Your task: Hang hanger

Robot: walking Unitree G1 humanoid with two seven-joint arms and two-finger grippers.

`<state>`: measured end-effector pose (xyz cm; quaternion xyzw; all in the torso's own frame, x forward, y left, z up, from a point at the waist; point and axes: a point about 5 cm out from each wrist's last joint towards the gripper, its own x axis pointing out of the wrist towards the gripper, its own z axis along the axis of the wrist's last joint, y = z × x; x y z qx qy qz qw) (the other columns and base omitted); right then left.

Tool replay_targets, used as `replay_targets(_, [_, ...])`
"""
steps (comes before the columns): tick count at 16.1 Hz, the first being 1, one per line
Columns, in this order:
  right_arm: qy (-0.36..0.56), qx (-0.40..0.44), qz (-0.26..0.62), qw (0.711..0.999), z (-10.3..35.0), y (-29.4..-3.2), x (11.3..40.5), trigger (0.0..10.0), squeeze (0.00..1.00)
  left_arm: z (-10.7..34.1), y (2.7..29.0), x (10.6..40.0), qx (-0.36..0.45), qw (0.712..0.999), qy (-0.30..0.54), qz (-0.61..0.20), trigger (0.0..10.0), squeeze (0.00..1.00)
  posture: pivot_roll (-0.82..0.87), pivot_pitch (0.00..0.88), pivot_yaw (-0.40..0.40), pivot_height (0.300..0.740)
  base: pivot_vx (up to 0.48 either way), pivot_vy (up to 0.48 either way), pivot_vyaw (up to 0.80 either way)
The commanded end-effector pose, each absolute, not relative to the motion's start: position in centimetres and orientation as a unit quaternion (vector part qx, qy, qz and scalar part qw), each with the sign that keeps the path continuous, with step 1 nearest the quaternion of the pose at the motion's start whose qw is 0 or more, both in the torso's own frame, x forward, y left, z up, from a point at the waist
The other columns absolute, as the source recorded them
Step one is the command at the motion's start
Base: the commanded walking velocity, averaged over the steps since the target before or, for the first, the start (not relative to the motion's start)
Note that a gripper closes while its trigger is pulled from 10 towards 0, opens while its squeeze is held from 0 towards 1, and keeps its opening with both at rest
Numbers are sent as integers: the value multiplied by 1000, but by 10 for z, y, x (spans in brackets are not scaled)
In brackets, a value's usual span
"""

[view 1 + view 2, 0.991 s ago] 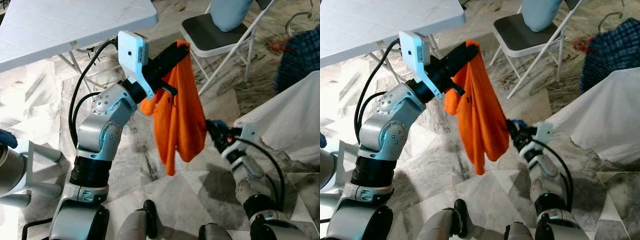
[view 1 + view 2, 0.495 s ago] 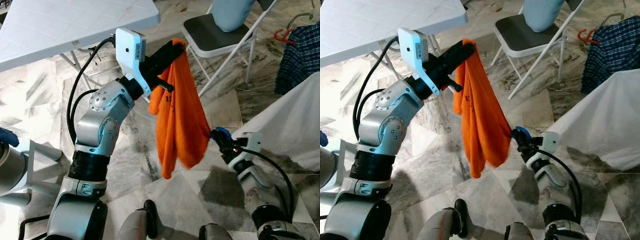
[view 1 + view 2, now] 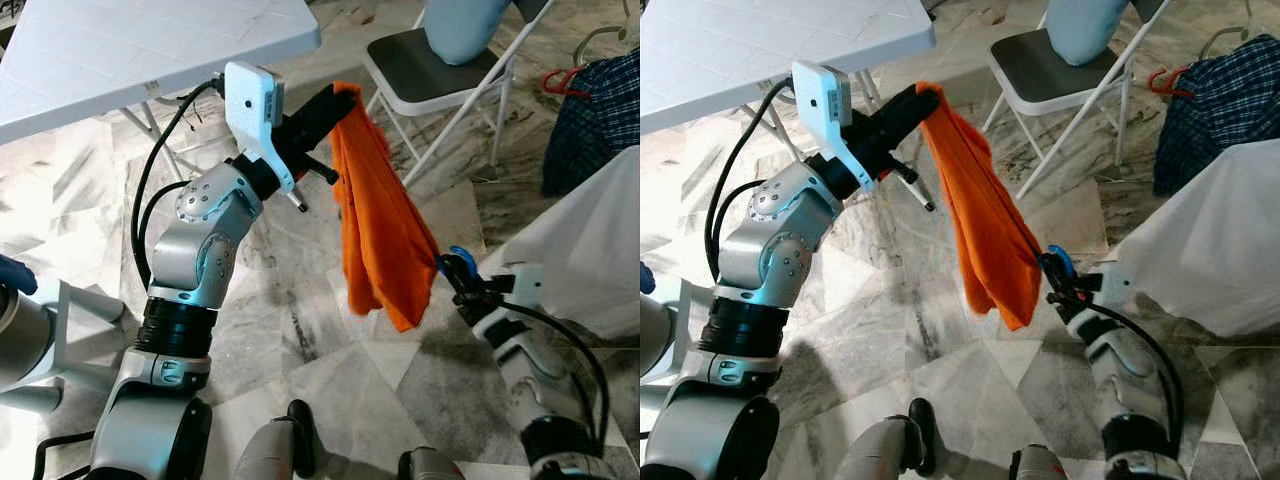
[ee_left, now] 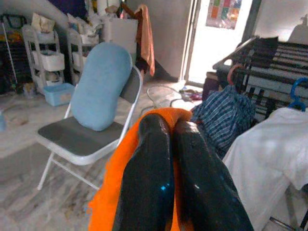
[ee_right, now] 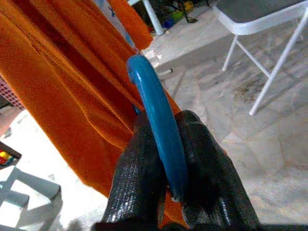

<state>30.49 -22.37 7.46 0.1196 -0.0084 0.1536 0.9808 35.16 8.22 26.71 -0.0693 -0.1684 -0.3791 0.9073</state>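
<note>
At the far left a white folding table [image 3: 150, 50] slants over the marble floor [image 3: 290, 300], its legs behind the raised left arm. The left gripper [image 3: 325, 105] is lifted high, its two black fingers [image 4: 149, 178] pressed together on the top fold of an orange garment [image 3: 380, 230], which hangs down from the jaws and trails toward the right. In the left wrist view the orange cloth bunches just under the closed fingers.

Lower and to the right, the right gripper [image 3: 462, 283] sits just beside the lower edge of the garment. Its jaws are clamped on a blue hanger [image 5: 159, 139]; the blue curved piece runs up between the black fingers [image 5: 137, 187], with the orange cloth right behind it. How the hanger sits inside the garment cannot be made out.

Behind the garment stands a grey folding chair [image 3: 420, 70] carrying a light blue cushion [image 4: 103, 86] against its back. At the right edge a white cloth [image 3: 590, 240] drapes over something, and above it a dark plaid shirt [image 3: 590, 110] hangs on a red hanger [image 3: 562, 80].
</note>
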Motion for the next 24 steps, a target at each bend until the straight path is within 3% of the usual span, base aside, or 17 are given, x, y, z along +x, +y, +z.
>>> replay_targets(1, [0,125,149,981,71,-227,300,0,0,272,96,353,-63,912,-191,-358,4627,0,-6,201,131,740,0,0,0])
replay_targets(5, [-57,92,133,985,105,-237,306,0,0,214,105,360,-60,941,-115,-314,3922,0,-53,213,111,740,0,0,0])
replay_targets(7, [-83,74,133,985,124,-238,309,0,0,186,107,360,-50,952,-77,-292,2078,0,-77,211,102,740,0,0,0])
replay_targets(8, [-96,60,138,984,135,-238,309,0,0,168,108,359,-49,957,-53,-281,0,0,-87,207,99,740,0,0,0])
replay_targets(11, [-107,24,145,983,154,-243,306,0,0,130,107,355,-40,964,-3,-262,0,0,-120,195,83,740,0,0,0])
replay_targets(16, [-79,-22,177,981,155,-234,300,0,0,126,94,358,-32,967,-13,-253,0,0,-142,183,72,740,0,0,0])
replay_targets(21, [-7,-92,252,963,124,-211,286,0,0,143,86,367,-26,967,-53,-248,0,0,-151,178,71,740,0,0,0])
replay_targets(24, [33,-148,288,946,108,-204,273,0,0,123,92,364,25,972,-29,-233,0,0,-165,174,73,740,0,0,0])
